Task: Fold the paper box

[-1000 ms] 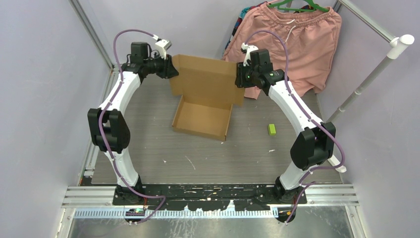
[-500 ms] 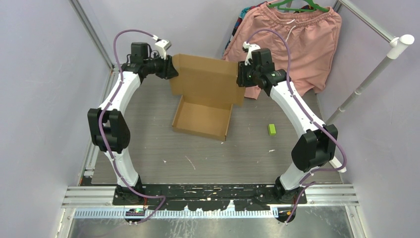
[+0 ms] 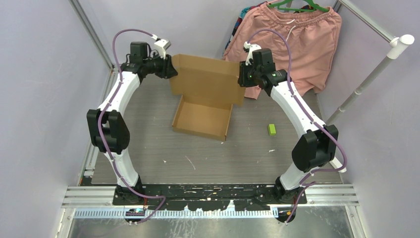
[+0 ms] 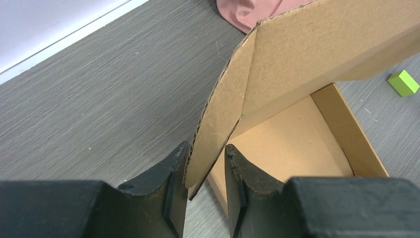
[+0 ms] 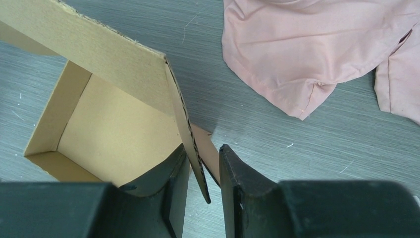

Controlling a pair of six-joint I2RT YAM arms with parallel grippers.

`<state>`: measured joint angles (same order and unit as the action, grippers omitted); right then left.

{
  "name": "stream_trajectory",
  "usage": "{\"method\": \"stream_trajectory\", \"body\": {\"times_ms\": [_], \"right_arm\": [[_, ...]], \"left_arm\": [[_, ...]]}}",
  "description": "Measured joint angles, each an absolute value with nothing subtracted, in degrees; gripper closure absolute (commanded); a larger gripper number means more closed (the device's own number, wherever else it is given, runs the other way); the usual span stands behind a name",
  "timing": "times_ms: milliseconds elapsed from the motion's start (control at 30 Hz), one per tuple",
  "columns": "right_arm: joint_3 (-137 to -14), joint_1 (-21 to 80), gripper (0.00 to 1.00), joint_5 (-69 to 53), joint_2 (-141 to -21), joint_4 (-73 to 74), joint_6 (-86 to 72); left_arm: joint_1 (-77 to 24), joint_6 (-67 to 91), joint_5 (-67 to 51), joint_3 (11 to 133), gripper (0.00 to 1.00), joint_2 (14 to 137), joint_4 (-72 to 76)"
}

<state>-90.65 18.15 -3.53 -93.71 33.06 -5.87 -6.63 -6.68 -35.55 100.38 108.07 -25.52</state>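
The paper box [image 3: 200,118] is brown cardboard; its shallow tray lies on the table and its lid [image 3: 208,79] stands raised at the back. My left gripper [image 3: 171,68] is at the lid's left end. In the left wrist view, the left gripper [image 4: 207,148] is open around the lid's side flap [image 4: 220,124], which leans on the left finger with a gap to the right one. My right gripper [image 3: 241,77] is at the lid's right end. The right wrist view shows this gripper [image 5: 203,148] open around the other side flap [image 5: 185,124], with a gap only to the right finger.
Pink shorts [image 3: 297,44] hang on a hanger at the back right, their hem reaching the table beside the right gripper. A small green block [image 3: 271,129] lies right of the box. A white pole [image 3: 371,74] slants along the right side. Walls close in left and right.
The right gripper's wrist has shifted slightly and its jaws have narrowed around the flap. The left arm and the raised lid have barely moved.
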Motion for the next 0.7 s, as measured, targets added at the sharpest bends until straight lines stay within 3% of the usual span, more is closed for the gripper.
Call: {"method": "stream_trajectory", "body": {"times_ms": [233, 700], "right_arm": [[-90.4, 18.1, 0.67, -3.5, -93.7, 33.1, -5.9], [-90.4, 17.9, 0.77, -3.8, -93.7, 33.0, -5.9]], "left_arm": [[-6.6, -6.6, -35.6, 100.4, 0.68, 107.3, -25.6], [-6.7, -6.3, -35.6, 100.4, 0.80, 106.7, -25.5]]}}
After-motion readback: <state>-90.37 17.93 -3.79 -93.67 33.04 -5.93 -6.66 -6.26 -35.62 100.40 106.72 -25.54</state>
